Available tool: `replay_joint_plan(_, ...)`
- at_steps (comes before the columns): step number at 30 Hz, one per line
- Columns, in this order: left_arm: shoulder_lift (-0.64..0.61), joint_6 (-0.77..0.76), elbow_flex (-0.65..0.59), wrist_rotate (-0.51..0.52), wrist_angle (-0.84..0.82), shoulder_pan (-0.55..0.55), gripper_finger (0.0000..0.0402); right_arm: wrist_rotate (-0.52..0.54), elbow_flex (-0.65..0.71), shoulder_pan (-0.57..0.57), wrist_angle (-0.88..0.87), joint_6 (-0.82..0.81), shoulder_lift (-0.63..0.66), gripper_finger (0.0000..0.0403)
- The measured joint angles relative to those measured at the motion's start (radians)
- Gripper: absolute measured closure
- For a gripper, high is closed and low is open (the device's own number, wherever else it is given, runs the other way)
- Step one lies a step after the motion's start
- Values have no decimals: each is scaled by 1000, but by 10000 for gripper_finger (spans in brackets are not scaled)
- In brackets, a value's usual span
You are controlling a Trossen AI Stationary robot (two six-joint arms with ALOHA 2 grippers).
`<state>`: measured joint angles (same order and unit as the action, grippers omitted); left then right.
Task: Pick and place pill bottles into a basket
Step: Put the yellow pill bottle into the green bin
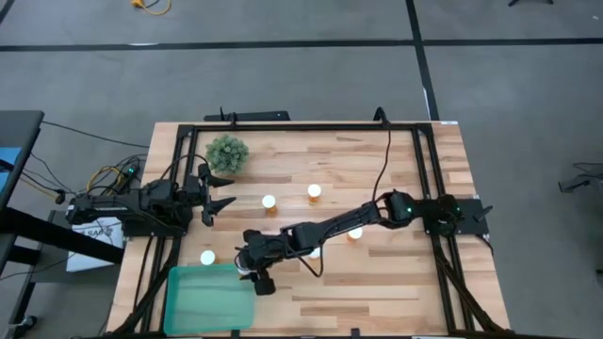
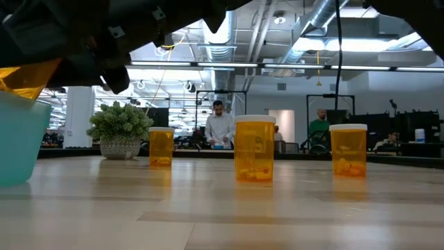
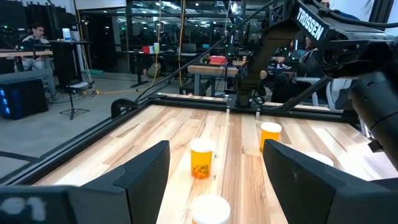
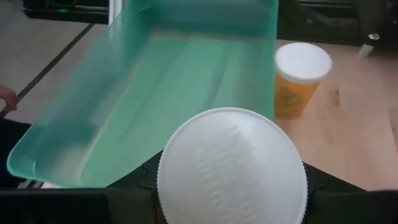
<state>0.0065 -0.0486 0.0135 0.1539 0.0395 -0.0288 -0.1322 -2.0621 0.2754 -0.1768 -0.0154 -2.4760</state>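
The teal basket [image 1: 209, 297] sits at the table's near left. My right gripper [image 4: 231, 190] reaches across the table to the basket's right rim and is shut on a pill bottle, whose white cap [image 4: 231, 168] fills the right wrist view. The bottle's amber body [image 2: 28, 76] shows above the basket's wall [image 2: 17, 139]. Another bottle [image 4: 300, 78] stands on its base just beyond the basket. More bottles stand upright mid-table [image 1: 269, 201] [image 1: 314, 191] [image 1: 355, 233]. My left gripper [image 1: 219, 193] waits open at the left edge. My right gripper pinches the pill bottle between its two fingers [image 4: 134, 183], one on each side just under the cap [image 4: 186, 186]. The cap hides the exact place of contact. The fingers slant down from the table's right side. The bottle is lifted clear and tilted, over the basket's right rim.
A small bushy green plant [image 1: 228, 153] stands at the far left. Black frame rails [image 1: 301, 126] run along the table's far and side edges. My right arm [image 1: 330, 229] lies across the middle of the table among the standing bottles. People show in the room beyond.
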Motion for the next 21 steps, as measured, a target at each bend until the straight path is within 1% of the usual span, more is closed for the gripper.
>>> replay_joint_plan(10,0,6,0,0,0,0,153,3,0,5,1,27,0,224)
replay_joint_plan(21,0,0,0,0,0,0,153,3,0,3,1,24,0,191)
